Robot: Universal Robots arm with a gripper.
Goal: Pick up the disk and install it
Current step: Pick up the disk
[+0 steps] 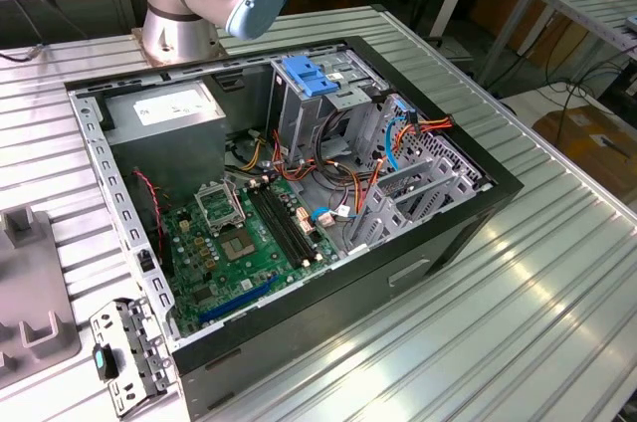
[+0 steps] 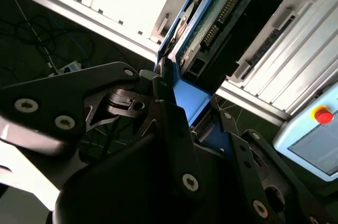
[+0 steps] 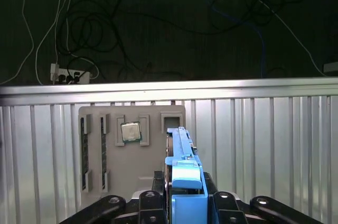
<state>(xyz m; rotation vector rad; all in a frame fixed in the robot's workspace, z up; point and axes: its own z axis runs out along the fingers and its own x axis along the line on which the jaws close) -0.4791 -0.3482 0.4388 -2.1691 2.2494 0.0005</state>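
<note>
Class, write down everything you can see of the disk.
The disk is a flat drive held on edge, green circuit board and connector row exposed on one face, bright blue plastic rail along its rim. The gripper clamps its blue end. Beyond it lie a grey tray and the slatted metal table.

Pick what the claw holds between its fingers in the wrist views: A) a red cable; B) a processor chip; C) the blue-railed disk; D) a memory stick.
C: in both wrist views the disk, edged by blue rails, sits clamped in the claw.
</note>
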